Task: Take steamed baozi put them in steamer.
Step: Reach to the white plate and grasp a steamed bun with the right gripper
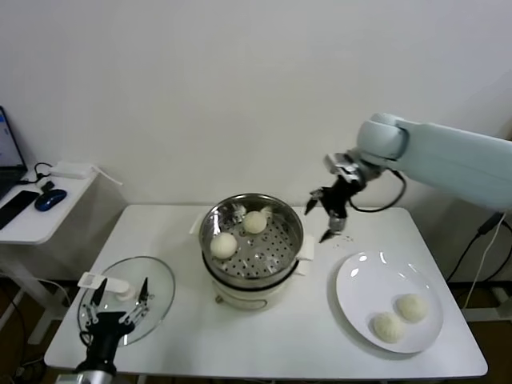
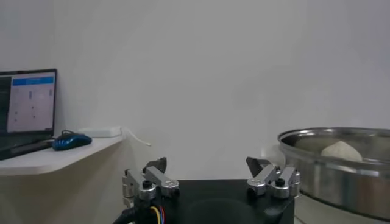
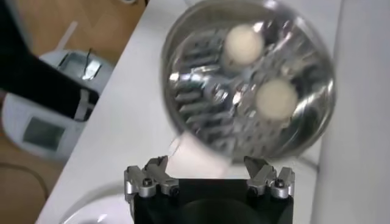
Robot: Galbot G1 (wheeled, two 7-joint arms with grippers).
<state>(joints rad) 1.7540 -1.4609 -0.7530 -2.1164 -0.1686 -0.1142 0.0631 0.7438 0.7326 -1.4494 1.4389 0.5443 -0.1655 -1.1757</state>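
Steamer (image 1: 252, 248) sits mid-table on its cream cooker base, basket uncovered. Two baozi lie on the perforated floor: one (image 1: 224, 245) toward the robot's left side of the basket, the other (image 1: 255, 222) nearer the far rim. They are apart from each other. The right wrist view shows the same pair (image 3: 244, 44) (image 3: 275, 97) inside the shiny basket; the left wrist view catches one bun (image 2: 341, 150) just over the steel rim (image 2: 332, 135).

Plate (image 1: 352, 300) lies on the table to the steamer's right, well clear of it. Two more baozi rest on it, side by side near the front edge: (image 1: 389, 326) and (image 1: 412, 307), close together, possibly touching.

Right gripper (image 1: 328, 218) hangs in the air between steamer and plate, just beyond the steamer's right rim, above the table. Fingers spread wide, nothing between them; the right wrist view confirms the bare gap (image 3: 209, 176).

Left gripper (image 1: 120, 302) is held high at the table's front left, over the glass lid (image 1: 164, 284) that lies flat there. Fingers apart and holding nothing, also seen in its wrist view (image 2: 210, 173).

Side desk (image 1: 48, 216) at far left carries a blue mouse (image 1: 50, 199) and a laptop.
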